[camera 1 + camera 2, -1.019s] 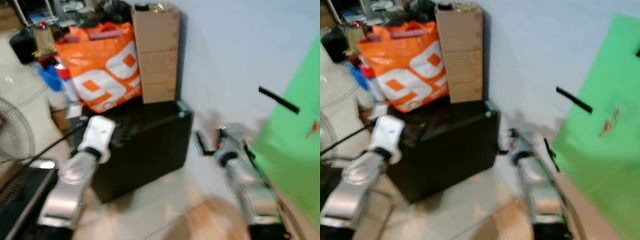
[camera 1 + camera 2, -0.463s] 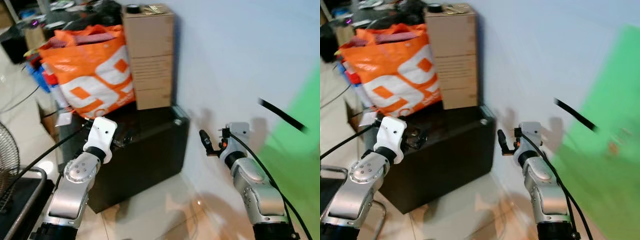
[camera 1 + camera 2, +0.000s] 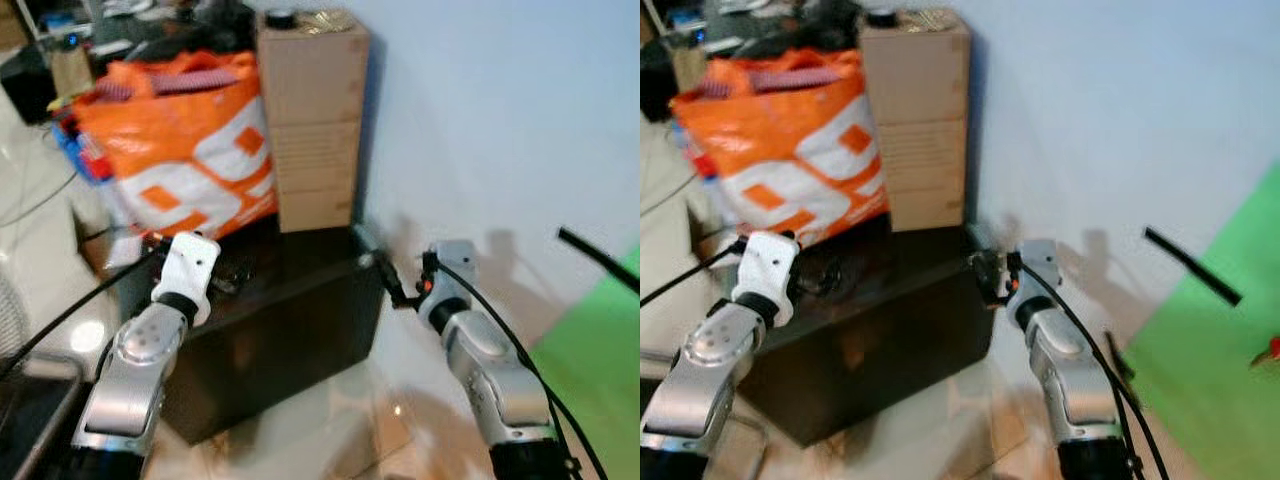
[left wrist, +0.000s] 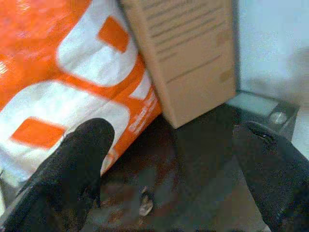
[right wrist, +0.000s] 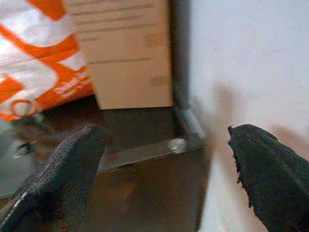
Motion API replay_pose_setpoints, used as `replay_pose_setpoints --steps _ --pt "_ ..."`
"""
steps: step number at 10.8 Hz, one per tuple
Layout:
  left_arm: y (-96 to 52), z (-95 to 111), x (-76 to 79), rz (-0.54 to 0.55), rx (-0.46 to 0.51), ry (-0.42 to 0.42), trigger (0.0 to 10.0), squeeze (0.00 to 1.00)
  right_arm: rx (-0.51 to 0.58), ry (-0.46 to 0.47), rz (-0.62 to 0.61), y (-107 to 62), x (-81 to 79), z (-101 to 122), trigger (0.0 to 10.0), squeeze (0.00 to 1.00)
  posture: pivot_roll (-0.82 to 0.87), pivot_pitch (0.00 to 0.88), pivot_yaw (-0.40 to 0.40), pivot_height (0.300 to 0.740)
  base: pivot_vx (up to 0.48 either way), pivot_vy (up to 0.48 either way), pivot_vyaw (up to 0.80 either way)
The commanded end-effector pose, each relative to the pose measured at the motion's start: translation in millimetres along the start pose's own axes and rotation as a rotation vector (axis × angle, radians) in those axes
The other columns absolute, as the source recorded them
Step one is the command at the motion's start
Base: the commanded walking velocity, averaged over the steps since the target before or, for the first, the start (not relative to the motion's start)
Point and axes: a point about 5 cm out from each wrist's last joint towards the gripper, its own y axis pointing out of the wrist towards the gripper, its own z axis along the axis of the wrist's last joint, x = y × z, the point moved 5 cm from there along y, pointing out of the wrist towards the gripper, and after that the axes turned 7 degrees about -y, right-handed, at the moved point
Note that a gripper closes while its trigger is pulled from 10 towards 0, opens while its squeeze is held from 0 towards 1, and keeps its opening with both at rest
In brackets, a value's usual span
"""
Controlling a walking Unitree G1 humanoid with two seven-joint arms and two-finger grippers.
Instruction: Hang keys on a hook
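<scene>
A small metallic bunch that looks like the keys lies on the glossy top of a dark cabinet, just below the orange bag. My left gripper hovers over that top, open, with the keys ahead of and between its fingers and nothing held. My right gripper is open at the cabinet's right corner next to the white wall, and is empty. A strip of black tape lies flat on the wall further right; where the hook is I cannot tell.
An orange and white bag and a tall cardboard box stand on the cabinet against the wall. A green panel leans at the right with a small red item on it. Clutter lies at the back left; tiled floor below.
The camera has swung and steadied, so the whole scene shifted. My right gripper now sits closer to the cabinet's corner. The left gripper stays over the cabinet top.
</scene>
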Motion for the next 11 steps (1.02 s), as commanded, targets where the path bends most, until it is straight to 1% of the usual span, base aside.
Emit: replay_pose_setpoints --steps 1,3,6,11 --pt "1.0 5.8 2.4 -0.011 0.018 0.014 10.0 0.17 0.01 -0.007 -0.013 -1.1 4.2 2.4 10.0 1.0 -0.06 0.0 0.031 0.74 0.401 0.0 0.49" --pt "0.8 6.5 4.2 -0.036 0.015 0.034 10.0 0.17 0.01 -0.016 0.0 -1.0 0.3 0.3 10.0 1.0 -0.05 0.0 0.044 0.74 0.398 0.0 0.8" --pt "0.3 7.6 2.4 -0.029 0.019 0.04 10.0 0.17 0.002 -0.02 0.015 -1.7 -1.5 -2.8 10.0 1.0 -0.04 0.0 0.029 0.74 0.401 0.0 0.8" --pt "-3.1 4.7 3.7 -0.03 0.015 0.045 10.0 0.17 -0.009 -0.065 0.06 0.5 -3.5 -4.8 10.0 1.0 -0.03 0.0 0.014 0.74 0.403 0.0 0.8"
